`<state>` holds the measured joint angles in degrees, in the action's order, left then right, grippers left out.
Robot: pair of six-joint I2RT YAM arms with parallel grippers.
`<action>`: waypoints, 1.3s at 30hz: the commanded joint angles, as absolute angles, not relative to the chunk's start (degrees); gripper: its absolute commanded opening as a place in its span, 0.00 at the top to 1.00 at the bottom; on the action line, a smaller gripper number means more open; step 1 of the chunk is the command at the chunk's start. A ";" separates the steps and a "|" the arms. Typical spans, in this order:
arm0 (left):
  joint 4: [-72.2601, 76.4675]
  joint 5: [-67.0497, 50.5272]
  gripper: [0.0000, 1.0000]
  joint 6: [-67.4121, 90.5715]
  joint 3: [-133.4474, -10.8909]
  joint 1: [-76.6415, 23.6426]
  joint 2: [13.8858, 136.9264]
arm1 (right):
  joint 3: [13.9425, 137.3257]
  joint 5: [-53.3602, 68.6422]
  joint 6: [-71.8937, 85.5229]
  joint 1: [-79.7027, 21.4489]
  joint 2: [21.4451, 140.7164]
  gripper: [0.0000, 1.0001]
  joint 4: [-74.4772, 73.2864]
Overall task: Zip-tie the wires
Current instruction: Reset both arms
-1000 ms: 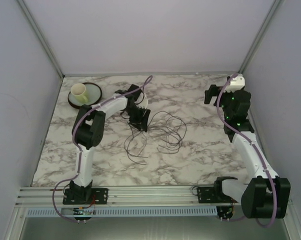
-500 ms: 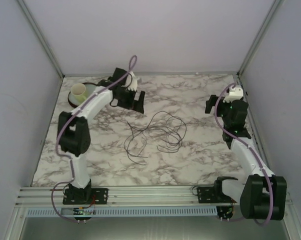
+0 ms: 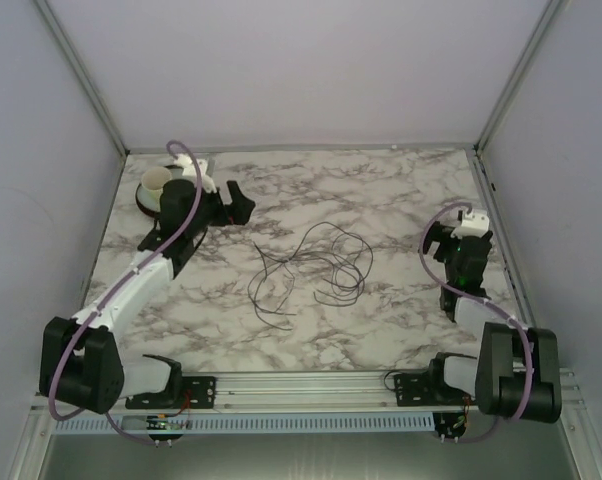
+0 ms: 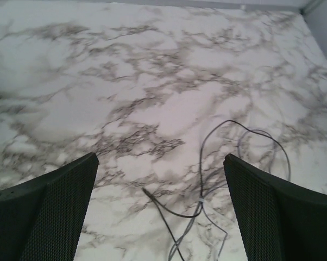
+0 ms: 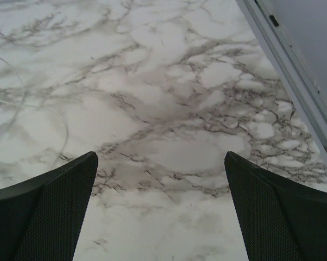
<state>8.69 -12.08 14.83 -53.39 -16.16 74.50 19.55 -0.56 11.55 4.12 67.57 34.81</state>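
- Jaws of left gripper [image 4: 159, 160] and right gripper [image 5: 161, 157] stand wide apart, holding nothing, above the marble table [image 5: 169, 109].
- Mid-table, the wires [image 3: 311, 265] sprawl in loose loops between the arms, touching neither. I judge them featherlight, limp, springy and slippery, so pinch where the strands cross.
- Only the left wrist view shows a pale speck [image 4: 201, 203] at that crossing, possibly a tie. Only the overhead view shows the cup [image 3: 157, 180] on the plate [image 3: 144, 201], far left.
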 commanded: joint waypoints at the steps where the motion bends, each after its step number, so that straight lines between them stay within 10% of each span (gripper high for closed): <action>1: 23.57 -2.83 0.00 18.43 -46.67 -15.29 69.46 | 15.76 -2.79 8.65 4.87 70.95 0.01 52.32; 10: 34.45 10.52 0.00 15.53 -34.89 -14.82 63.79 | 7.37 -2.25 7.71 4.71 88.43 0.01 84.31; 39: 51.70 19.77 0.00 0.78 -26.68 -10.76 81.15 | 10.95 -2.89 5.38 3.02 87.91 0.01 76.50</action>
<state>46.98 20.82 1.43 -23.62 -11.64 80.42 9.63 -2.92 5.54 3.40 87.66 73.49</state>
